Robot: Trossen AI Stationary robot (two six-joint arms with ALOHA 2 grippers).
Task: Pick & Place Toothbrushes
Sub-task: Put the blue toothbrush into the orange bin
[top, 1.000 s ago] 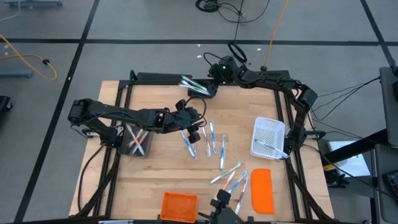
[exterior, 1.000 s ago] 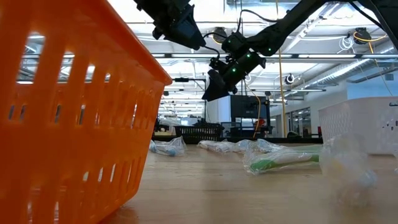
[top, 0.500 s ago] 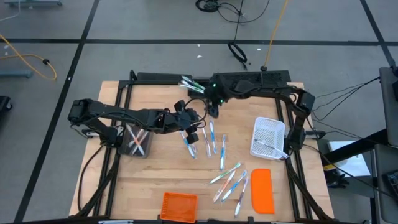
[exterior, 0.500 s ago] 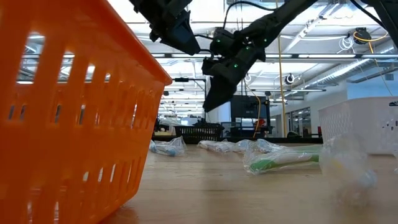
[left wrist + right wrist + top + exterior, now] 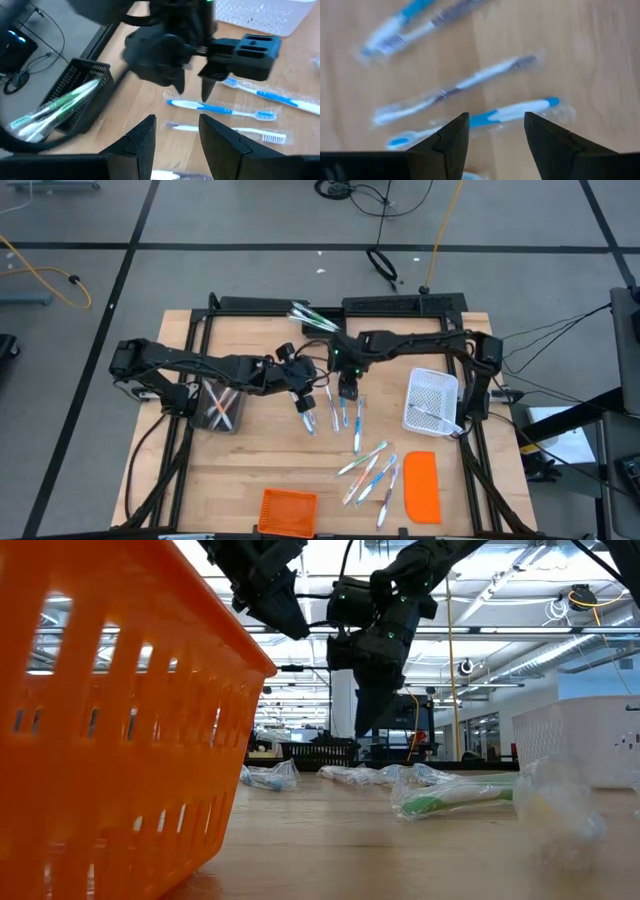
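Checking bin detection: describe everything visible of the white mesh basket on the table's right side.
The white mesh basket is a rectangular bin, apparently plastic, with perforated lattice walls and floor. It sits upright on the wooden table near the right edge, beside the right arm's base. A thin stick-like item lies inside; what it is cannot be told. The flat orange lid lies apart, nearer the front. Neither gripper touches it. In the low view its wall shows at right.

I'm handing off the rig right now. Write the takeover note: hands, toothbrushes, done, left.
Right hand: open, empty, poised above the middle cluster of toothbrushes.
Left hand: open, empty, beside the same cluster.
Done: some brushes sit in the dark bin at left and the black bin at the far edge.
Left: the middle cluster and a second loose group near the orange lid. Orange basket contents cannot be told.
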